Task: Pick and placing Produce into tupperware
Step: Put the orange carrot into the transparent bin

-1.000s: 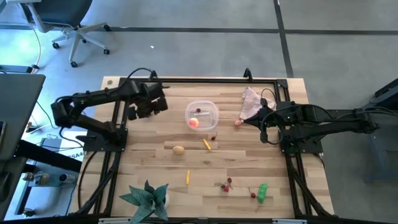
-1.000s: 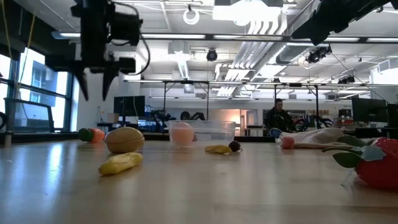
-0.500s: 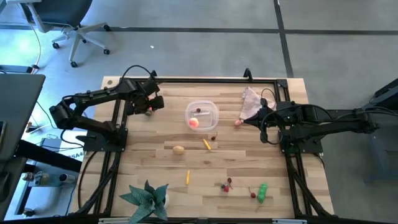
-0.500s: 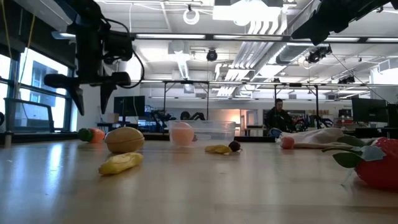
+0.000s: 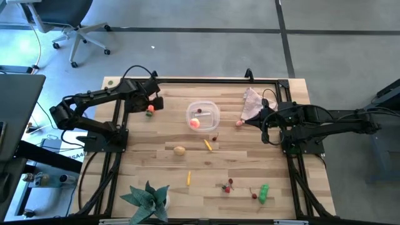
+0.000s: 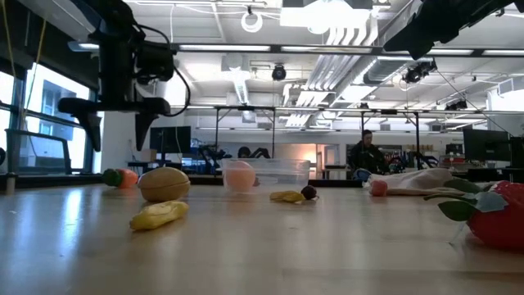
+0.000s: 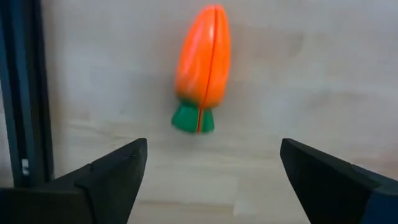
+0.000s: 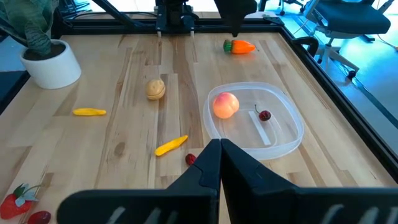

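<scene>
While I read no writing anywhere, my left gripper point(image 7: 208, 168) stands spread above the carrot point(image 7: 203, 65); right gripper point(image 8: 219, 163) pressed together.

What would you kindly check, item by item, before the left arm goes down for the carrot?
1. Left end effector open: ok, fingers spread wide.
2. Carrot lined up between the fingers: ok, it lies ahead of the gap, lengthwise.
3. Carrot free of neighbours: ok, bare wood around it, though the black frame rail runs close by.
4. Container ready: ok, open-topped, with a peach and a cherry inside and room left.
5. Right end effector clear of the path: ok, shut, across the table.
</scene>
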{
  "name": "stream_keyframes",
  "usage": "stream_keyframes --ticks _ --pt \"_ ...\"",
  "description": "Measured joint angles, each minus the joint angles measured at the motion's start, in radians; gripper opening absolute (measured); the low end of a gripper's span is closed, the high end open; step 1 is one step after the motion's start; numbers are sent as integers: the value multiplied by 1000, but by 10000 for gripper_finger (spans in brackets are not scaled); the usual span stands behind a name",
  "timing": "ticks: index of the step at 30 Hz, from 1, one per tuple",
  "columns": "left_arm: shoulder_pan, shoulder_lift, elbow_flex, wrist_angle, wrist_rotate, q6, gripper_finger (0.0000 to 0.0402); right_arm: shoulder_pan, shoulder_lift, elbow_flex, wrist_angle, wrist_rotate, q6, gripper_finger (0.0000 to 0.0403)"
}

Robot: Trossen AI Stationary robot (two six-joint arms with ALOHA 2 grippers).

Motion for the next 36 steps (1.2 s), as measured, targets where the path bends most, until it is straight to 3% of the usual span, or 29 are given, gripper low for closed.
stream_keyframes --ticks 7,12,20,26,36 --pt "0 0 -41 -20 62 15 332 0 0 0 0 0 0 0" --pt "0 0 -112 64 86 11 302 0 0 0 0 0 0 0" --pt "1 1 -127 165 -51 10 266 0 0 0 0 0 0 0" --pt "9 31 -127 190 -114 10 277 0 0 0 0 0 0 0" --pt "81 131 -126 280 -85 76 318 0 0 0 0 0 0 0"
